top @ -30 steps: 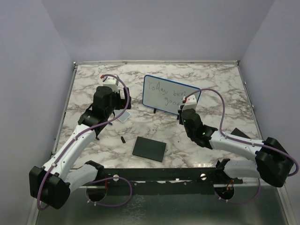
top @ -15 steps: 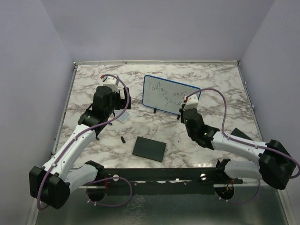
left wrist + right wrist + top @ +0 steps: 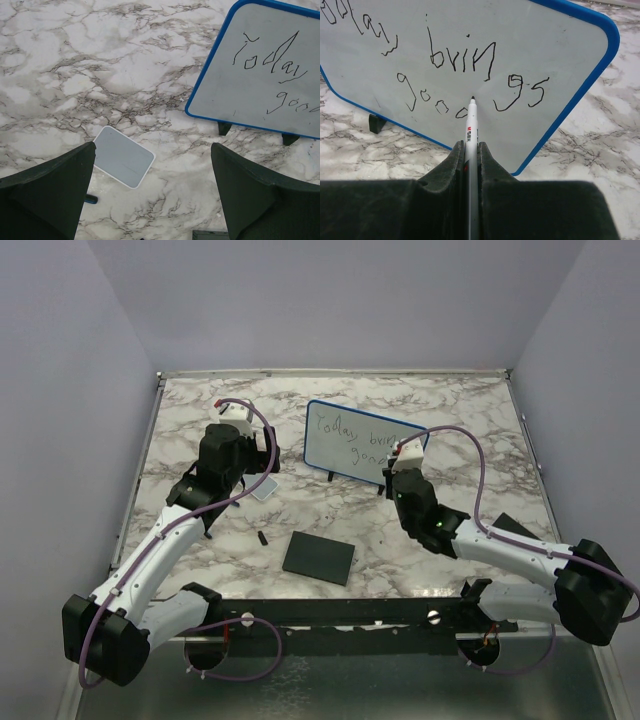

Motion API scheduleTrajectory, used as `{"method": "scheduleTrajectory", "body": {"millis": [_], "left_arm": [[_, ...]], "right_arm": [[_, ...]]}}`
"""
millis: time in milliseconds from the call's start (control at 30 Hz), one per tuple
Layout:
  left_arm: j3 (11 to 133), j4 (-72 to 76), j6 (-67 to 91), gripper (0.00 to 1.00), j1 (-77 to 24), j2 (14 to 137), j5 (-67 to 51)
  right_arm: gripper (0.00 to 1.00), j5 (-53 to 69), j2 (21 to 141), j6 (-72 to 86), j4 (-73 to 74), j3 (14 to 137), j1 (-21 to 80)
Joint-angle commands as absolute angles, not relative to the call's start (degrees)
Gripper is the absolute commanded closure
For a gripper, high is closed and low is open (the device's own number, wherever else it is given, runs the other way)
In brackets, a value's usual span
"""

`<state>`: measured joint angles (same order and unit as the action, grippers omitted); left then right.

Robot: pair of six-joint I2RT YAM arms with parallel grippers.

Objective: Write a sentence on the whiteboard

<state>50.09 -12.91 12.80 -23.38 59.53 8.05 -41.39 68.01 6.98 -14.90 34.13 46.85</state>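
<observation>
The whiteboard [image 3: 362,440] [image 3: 270,70] [image 3: 470,45] stands tilted on two black feet at the middle back of the marble table. The sentence [image 3: 462,57] [image 3: 350,435] [image 3: 272,62] runs in two dark handwritten lines, "Today brings" over "good". My right gripper [image 3: 470,145] [image 3: 392,477] is shut on a white marker [image 3: 471,125]. The marker's black tip touches the board at the last letter of the lower line. My left gripper [image 3: 152,147] [image 3: 262,465] hovers open and holds nothing, left of the board.
A small pale tile [image 3: 263,488] [image 3: 122,156] lies below the left gripper. A black square pad [image 3: 319,557] and a small black cap [image 3: 263,538] lie nearer the front. A dark flat item [image 3: 515,525] lies at the right. Walls enclose the table [image 3: 460,400].
My right gripper has shifted slightly up the board with the marker. The left arm has stayed still.
</observation>
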Motion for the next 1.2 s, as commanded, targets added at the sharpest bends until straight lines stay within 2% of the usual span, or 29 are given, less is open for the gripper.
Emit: {"method": "scheduleTrajectory", "body": {"millis": [0,1167], "left_arm": [[49.4,-12.2,12.7,0.01,-23.5,58.6,7.2],[49.4,-12.1,12.8,0.01,-23.6,58.4,7.0]], "right_arm": [[1.00,-43.3,67.2,7.8,-14.9,34.4,46.6],[1.00,-42.5,68.4,15.6,-10.5,30.4,46.6]]}}
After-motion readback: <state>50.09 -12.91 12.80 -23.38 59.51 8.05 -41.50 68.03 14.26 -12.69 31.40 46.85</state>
